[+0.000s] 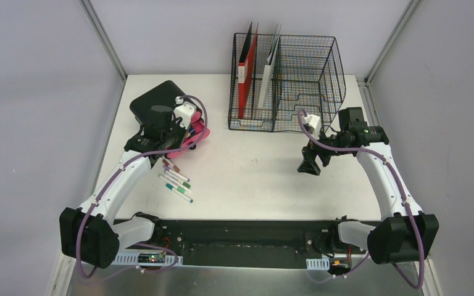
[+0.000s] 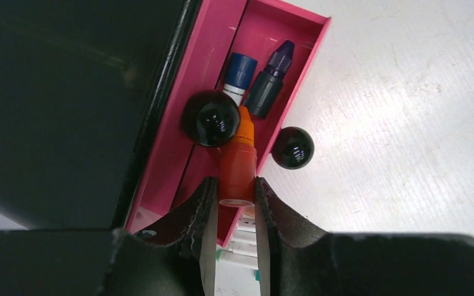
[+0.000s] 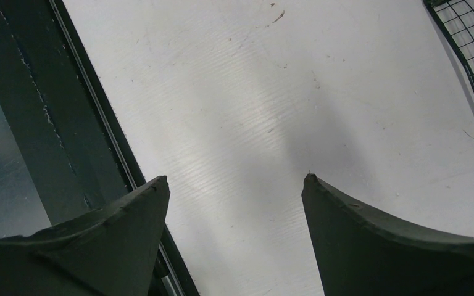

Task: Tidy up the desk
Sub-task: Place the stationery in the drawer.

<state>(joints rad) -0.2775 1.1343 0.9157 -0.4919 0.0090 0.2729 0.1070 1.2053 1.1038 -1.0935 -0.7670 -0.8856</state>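
1. Left wrist view showed you the left tool (image 2: 233, 191) pinching a small orange bottle (image 2: 237, 166) by its body, its tip pointing into a pink tray (image 2: 308, 49).
2. Inside that tray lay a blue-capped marker (image 2: 241, 69) and a small dark grey bottle with a purple tip (image 2: 270, 83), side by side.
3. Two glossy black balls showed there: one (image 2: 212, 118) over the tray beside the orange bottle's tip, the other (image 2: 292, 147) just outside the tray's wall. You could not tell what they were.
4. A black box (image 1: 154, 102) sat against the tray at the far left of the surface (image 1: 253, 179).
5. Your right tool (image 3: 234, 185) was spread wide and held nothing, above bare white surface near the front of the black wire-mesh rack (image 1: 308, 74).
6. The surface lay under both arms, running from their bases to the grey back wall.
7. Loose markers (image 1: 176, 179) lay on it near the left arm.
8. A red folder (image 1: 247, 74) and a white folder (image 1: 268, 74) stood upright in the rack's left part.
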